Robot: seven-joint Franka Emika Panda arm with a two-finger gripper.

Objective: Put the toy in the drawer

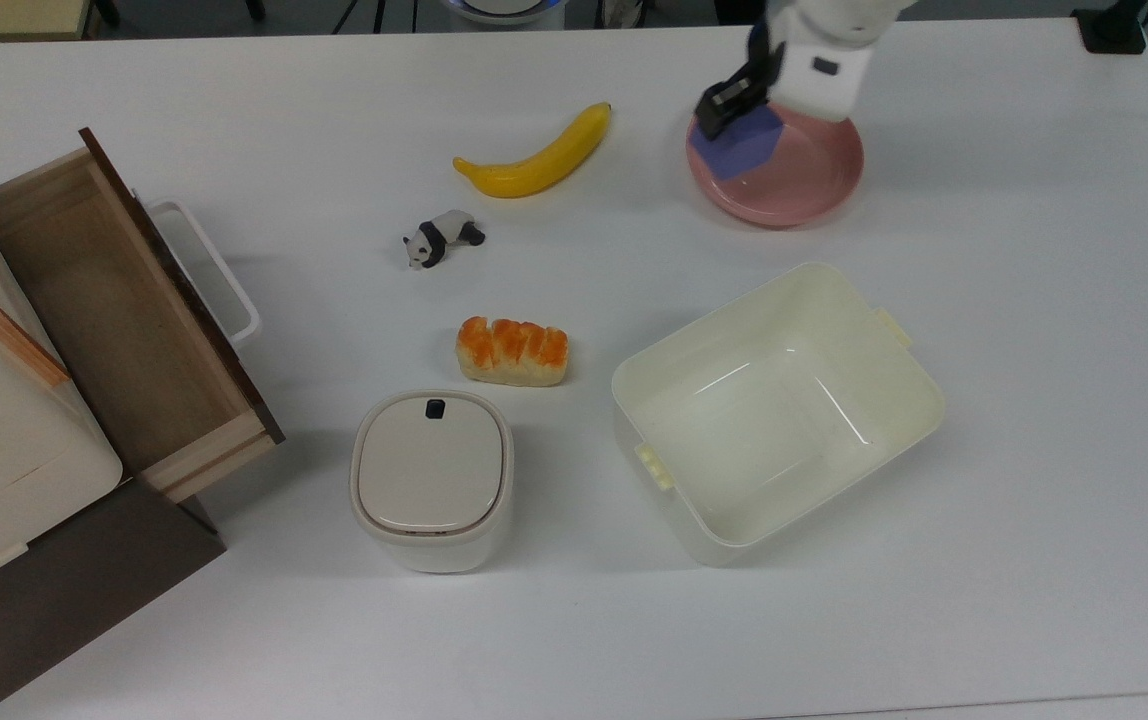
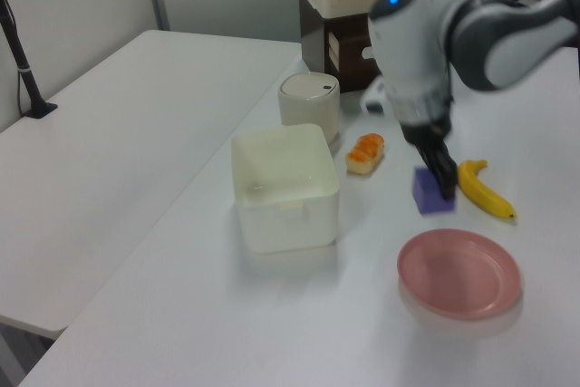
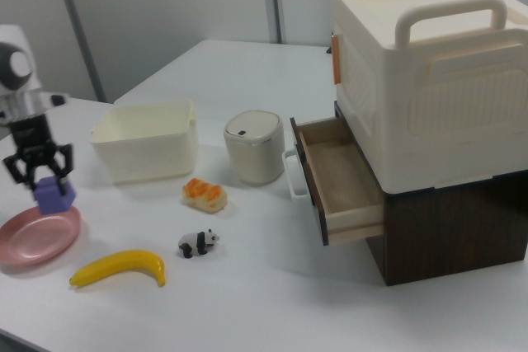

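The toy, a small black-and-white panda (image 1: 442, 240) (image 3: 197, 242), stands on the white table between the banana and the bread loaf. The drawer (image 1: 104, 300) (image 3: 338, 183) is pulled open at the top view's left, its light-wood inside bare. My gripper (image 1: 739, 125) (image 2: 442, 174) (image 3: 40, 172) is far from the toy, at the top view's upper right. It is shut on a purple cube (image 1: 739, 148) (image 2: 433, 197) (image 3: 54, 195), held over the rim of the pink plate (image 1: 804, 175) (image 3: 33, 237).
A yellow banana (image 1: 534, 162) lies behind the panda. An orange-topped bread loaf (image 1: 513, 351), a lidded white bin (image 1: 432, 478) and an open cream tub (image 1: 777, 410) stand in the middle. A cream box with handles (image 3: 429, 63) sits on the drawer cabinet.
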